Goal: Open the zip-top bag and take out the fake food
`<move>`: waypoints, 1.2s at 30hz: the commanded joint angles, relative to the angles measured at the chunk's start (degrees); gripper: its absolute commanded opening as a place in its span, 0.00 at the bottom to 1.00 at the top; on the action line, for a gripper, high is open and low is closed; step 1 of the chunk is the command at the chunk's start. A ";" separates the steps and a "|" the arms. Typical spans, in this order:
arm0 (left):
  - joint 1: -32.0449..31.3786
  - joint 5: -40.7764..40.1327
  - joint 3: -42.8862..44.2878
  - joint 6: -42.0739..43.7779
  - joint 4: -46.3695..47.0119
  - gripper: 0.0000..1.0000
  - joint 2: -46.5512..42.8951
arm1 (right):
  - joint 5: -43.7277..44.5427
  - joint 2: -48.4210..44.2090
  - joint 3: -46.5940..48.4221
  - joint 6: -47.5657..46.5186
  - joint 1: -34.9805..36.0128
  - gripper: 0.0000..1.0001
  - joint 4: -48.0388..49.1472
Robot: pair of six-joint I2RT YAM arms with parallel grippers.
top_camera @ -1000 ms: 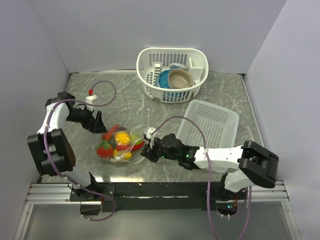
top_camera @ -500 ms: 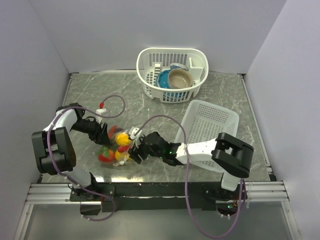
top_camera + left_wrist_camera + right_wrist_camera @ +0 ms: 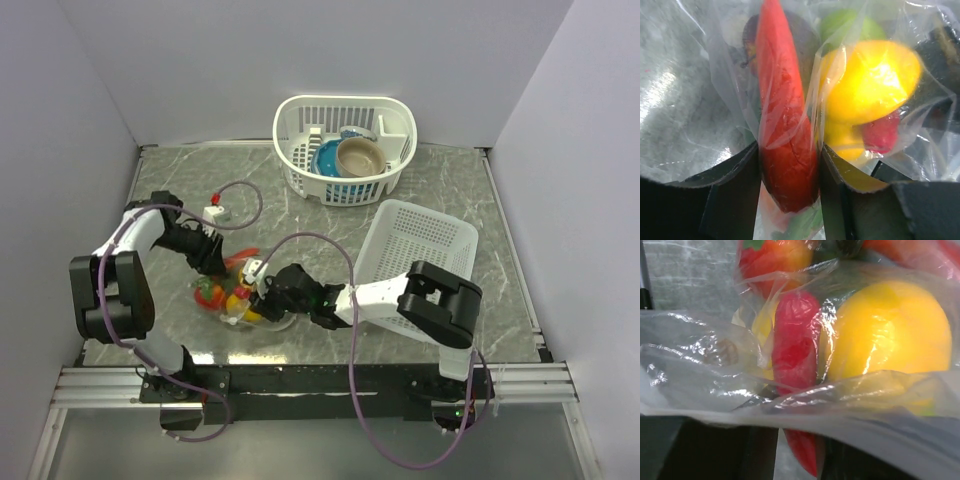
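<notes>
Jaws of the left gripper (image 3: 790, 150) are pinched on a red piece of fake food (image 3: 780, 75) through the zip-top bag (image 3: 225, 312), lower left of the top view. Whether the right gripper (image 3: 797, 440) is pinching cannot be told. Nothing appears removed, so emptying remains.

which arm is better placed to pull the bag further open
Right, probably: a loose fold of the zip-top bag lies across the right gripper. The left gripper straddles a long red piece through the plastic, so it would clamp food instead.
</notes>
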 commanded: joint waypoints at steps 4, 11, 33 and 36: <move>-0.37 2.89 8.05 -4.95 -3.22 0.04 -3.80 | 2.48 -7.44 -5.63 2.10 -0.30 0.24 0.33; -0.46 3.07 6.93 -3.38 -7.53 0.99 -7.32 | 3.71 -11.84 -7.31 3.69 -0.38 0.23 -0.72; 16.51 2.97 4.73 8.48 -10.34 0.99 -1.70 | 13.29 -35.74 -10.47 7.30 -0.30 0.22 -18.12; 13.44 4.56 0.68 9.46 -11.57 0.99 -1.87 | 20.55 -39.43 -9.15 6.86 -0.65 0.22 -21.19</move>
